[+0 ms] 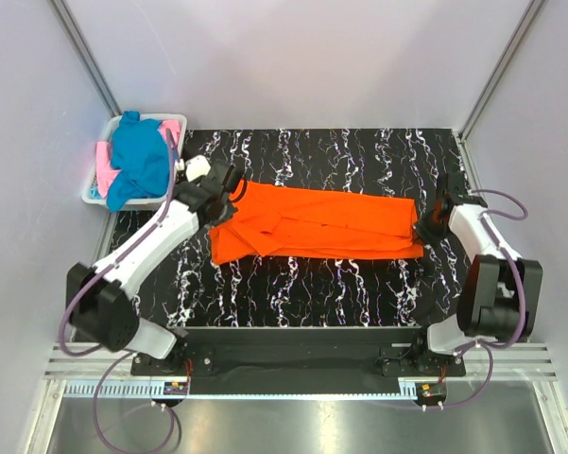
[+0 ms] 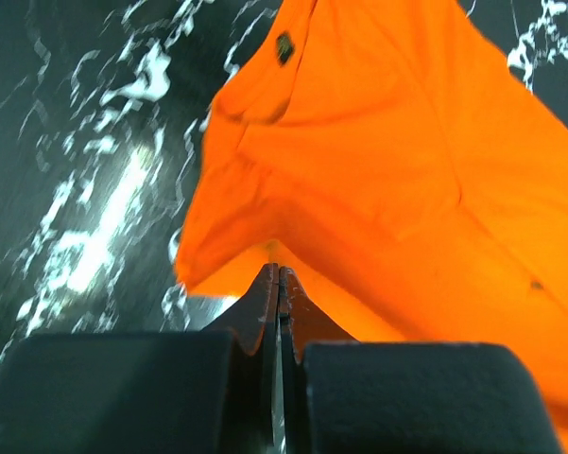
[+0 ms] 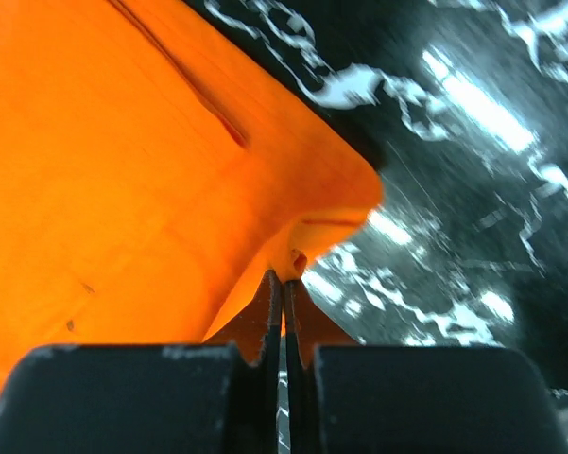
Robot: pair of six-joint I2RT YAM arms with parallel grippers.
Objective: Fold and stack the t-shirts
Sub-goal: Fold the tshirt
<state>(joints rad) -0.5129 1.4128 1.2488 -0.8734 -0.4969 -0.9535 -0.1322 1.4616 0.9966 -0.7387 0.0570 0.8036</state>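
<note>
Orange shirt (image 1: 321, 225) lies half-folded mid-table (image 1: 340, 284); left fingers (image 2: 262, 317) and right fingers (image 3: 265, 317) each pinch an end. Teal shirt (image 1: 140, 156) and pink shirt (image 1: 104, 172) wait in the basket (image 1: 88, 195), upper left.

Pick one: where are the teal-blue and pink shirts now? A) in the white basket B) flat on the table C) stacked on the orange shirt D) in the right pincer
A: the teal-blue shirt and pink shirt sit bunched in the white basket, apart from the orange shirt.
</note>
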